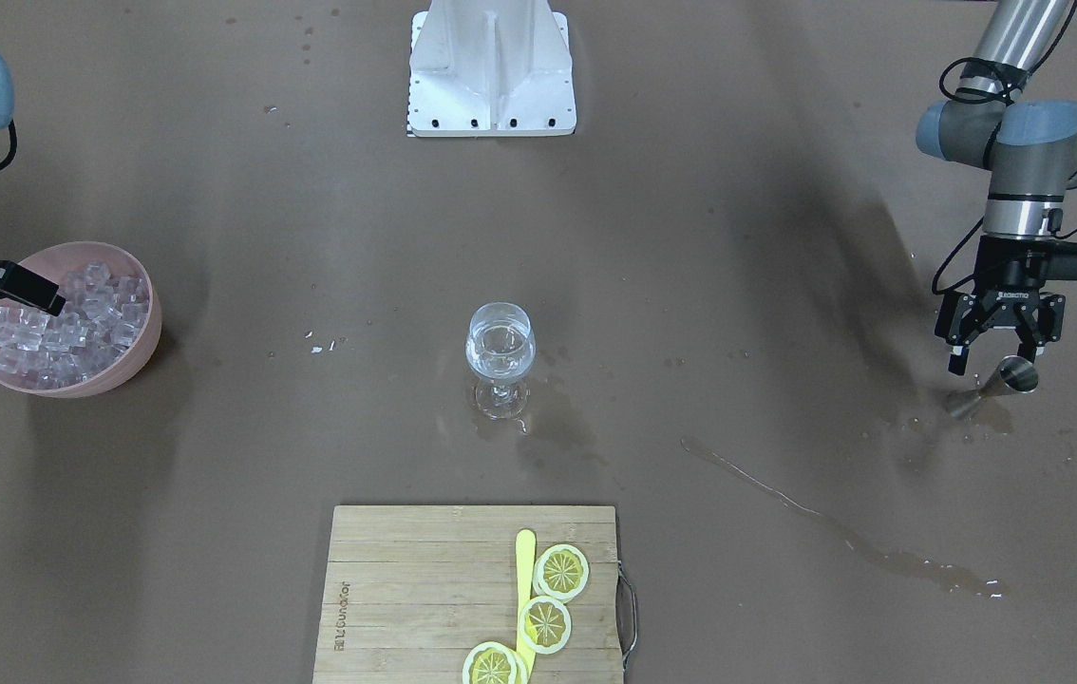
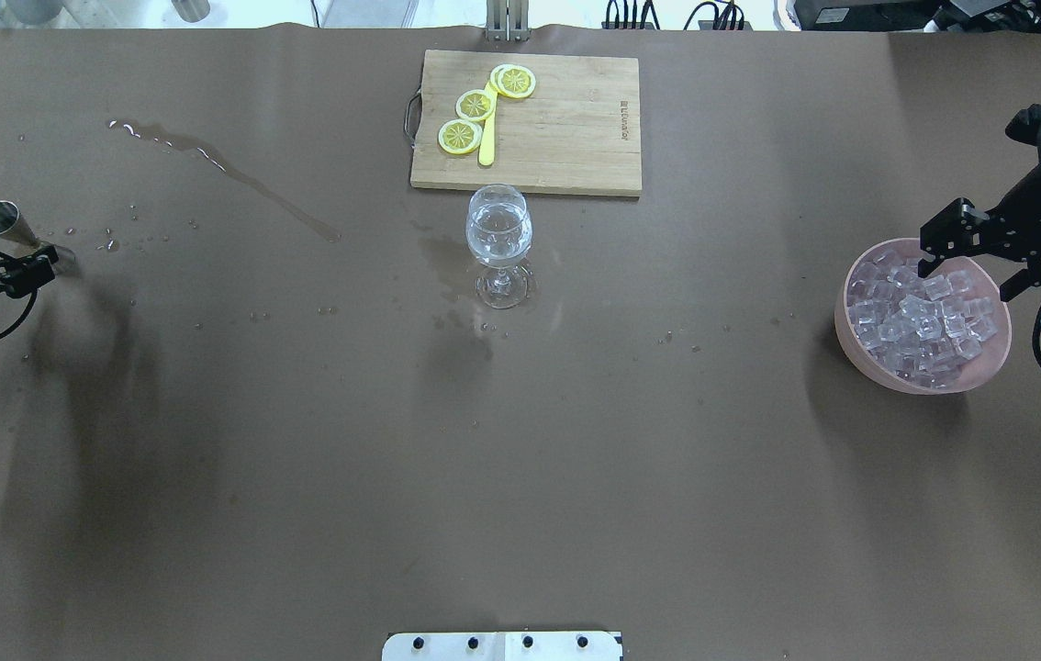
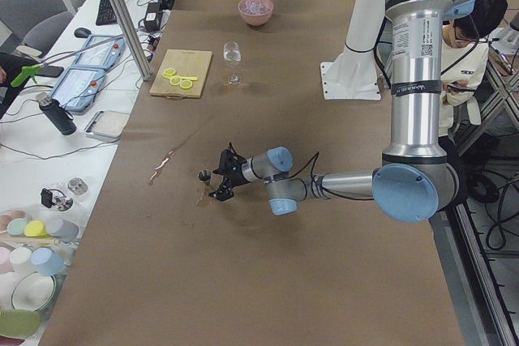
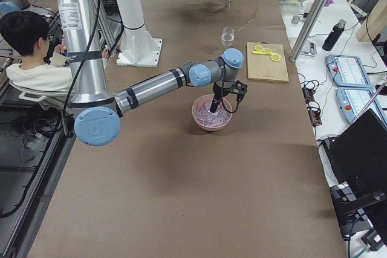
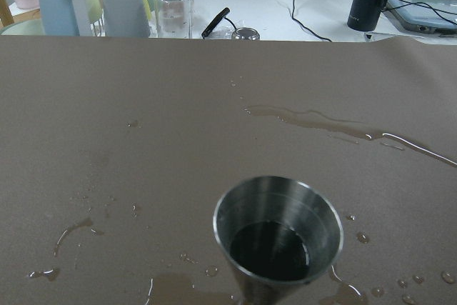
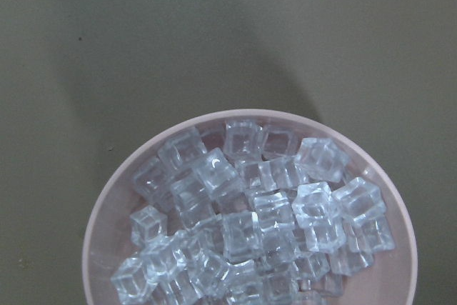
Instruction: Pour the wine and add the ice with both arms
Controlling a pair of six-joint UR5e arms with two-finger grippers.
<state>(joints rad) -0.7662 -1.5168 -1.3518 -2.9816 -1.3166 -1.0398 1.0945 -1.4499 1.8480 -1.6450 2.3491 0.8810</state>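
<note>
A wine glass (image 1: pixel 500 347) stands at the table's middle with clear wine in its bowl; it also shows in the overhead view (image 2: pixel 499 229). A pink bowl (image 2: pixel 851 344) full of ice cubes (image 2: pixel 920 317) sits at my right end. My right gripper (image 2: pixel 966 280) is open, its fingers just above the ice. The right wrist view looks straight down on the ice (image 6: pixel 250 219). My left gripper (image 1: pixel 994 359) is open beside a steel jigger (image 1: pixel 1016 374) that stands on the wet table. The jigger (image 5: pixel 278 230) holds a little liquid.
A wooden cutting board (image 1: pixel 406 589) with three lemon slices (image 1: pixel 561 570) and a yellow stick lies beyond the glass. Wet streaks (image 1: pixel 833 532) and stains mark the brown table. The white base block (image 1: pixel 491 66) is at my edge. Cups and a bottle (image 5: pixel 173 5) stand past the far edge.
</note>
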